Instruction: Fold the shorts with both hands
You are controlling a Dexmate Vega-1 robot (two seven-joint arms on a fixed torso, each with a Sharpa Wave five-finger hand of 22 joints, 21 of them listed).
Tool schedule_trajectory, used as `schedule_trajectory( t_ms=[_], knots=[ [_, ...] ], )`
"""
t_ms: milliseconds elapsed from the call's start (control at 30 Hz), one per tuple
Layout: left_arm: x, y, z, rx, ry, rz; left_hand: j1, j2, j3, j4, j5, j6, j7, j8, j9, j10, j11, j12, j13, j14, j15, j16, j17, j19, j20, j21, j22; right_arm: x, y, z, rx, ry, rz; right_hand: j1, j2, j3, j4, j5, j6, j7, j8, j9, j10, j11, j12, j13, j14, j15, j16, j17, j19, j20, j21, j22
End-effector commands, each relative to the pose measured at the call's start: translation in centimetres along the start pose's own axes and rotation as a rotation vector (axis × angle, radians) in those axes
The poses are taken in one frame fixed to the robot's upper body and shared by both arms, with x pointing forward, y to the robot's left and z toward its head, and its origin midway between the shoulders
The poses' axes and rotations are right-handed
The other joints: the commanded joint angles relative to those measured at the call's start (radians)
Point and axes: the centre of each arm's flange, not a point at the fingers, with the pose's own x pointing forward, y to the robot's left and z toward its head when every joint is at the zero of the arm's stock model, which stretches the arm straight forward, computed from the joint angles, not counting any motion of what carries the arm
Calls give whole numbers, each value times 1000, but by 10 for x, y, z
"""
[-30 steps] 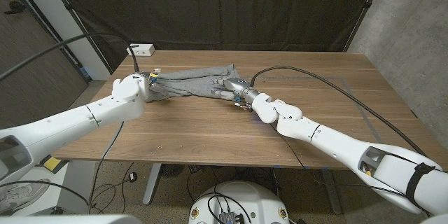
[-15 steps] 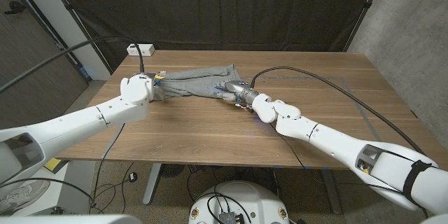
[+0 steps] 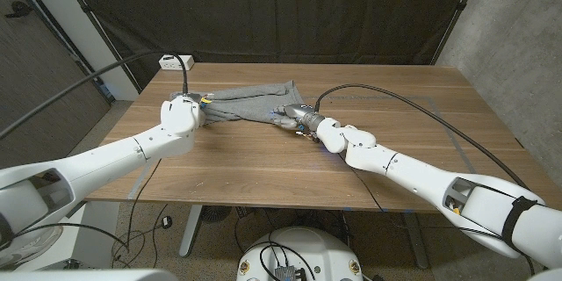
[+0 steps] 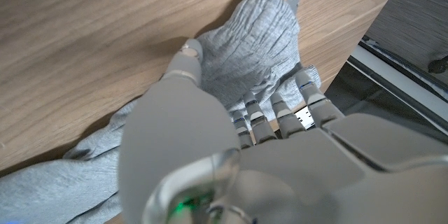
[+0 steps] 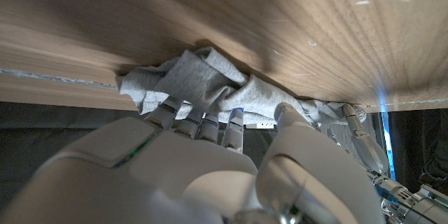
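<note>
Between both robot hands, shorts [image 3: 250, 102].

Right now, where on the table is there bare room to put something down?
The wide wood strip along the near edge of the table, in front of both arms, is bare. So is the right end, beyond the black cable. It is crowded at the far middle, where the left hand and right hand grip the grey shorts.

Stood as a wooden table [image 3: 263, 162] before a black curtain [image 3: 281, 9], with a grey wall [image 3: 518, 44] to one side and a white power strip [image 3: 176, 61] at the far corner.
</note>
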Motion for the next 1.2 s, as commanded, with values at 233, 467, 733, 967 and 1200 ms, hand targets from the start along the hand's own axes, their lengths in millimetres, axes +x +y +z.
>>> schedule_trajectory(
  t_ms=[233,467,733,967,1200],
  knots=[
    [9,0,21,48,4,81,249,108,120,-7,-29,158,10,19,5,137,-11,21,7,144,-115,5,3,37,-11,37,20,5,5,-13,0,29,89,-26,5,-4,12,4,32,4,14,0,21,4,17,3,12,-40,14,-3,-1,0,5,0],
    [5,8,32,131,10,209,273,122,194,22,-49,502,0,93,15,328,-42,62,12,268,-148,-2,0,60,-41,93,41,4,5,-14,2,13,77,-31,6,-4,14,5,41,7,16,0,24,4,18,3,18,-40,16,-5,0,2,6,0],
    [-3,18,43,234,-2,344,235,130,245,39,-53,748,-13,152,28,510,-48,95,27,342,-168,0,5,67,-50,134,40,3,6,-14,12,4,87,-33,8,-2,14,6,42,7,15,0,25,3,18,3,21,-40,17,-7,1,0,7,0],
    [-10,25,47,327,-31,412,234,139,256,43,-56,767,-11,157,30,533,-50,99,36,383,-184,16,13,76,-56,145,38,2,6,-12,13,-7,83,-32,11,1,12,7,43,7,15,0,25,3,18,3,22,-42,16,-10,2,1,8,0],
    [-19,26,54,456,-85,462,252,145,258,41,-72,806,-23,174,35,552,-48,104,56,457,-201,52,36,95,-77,165,35,0,6,-11,10,-12,81,-30,13,5,10,8,45,6,14,0,26,2,18,3,24,-43,16,-13,4,1,9,0]
  ],
)
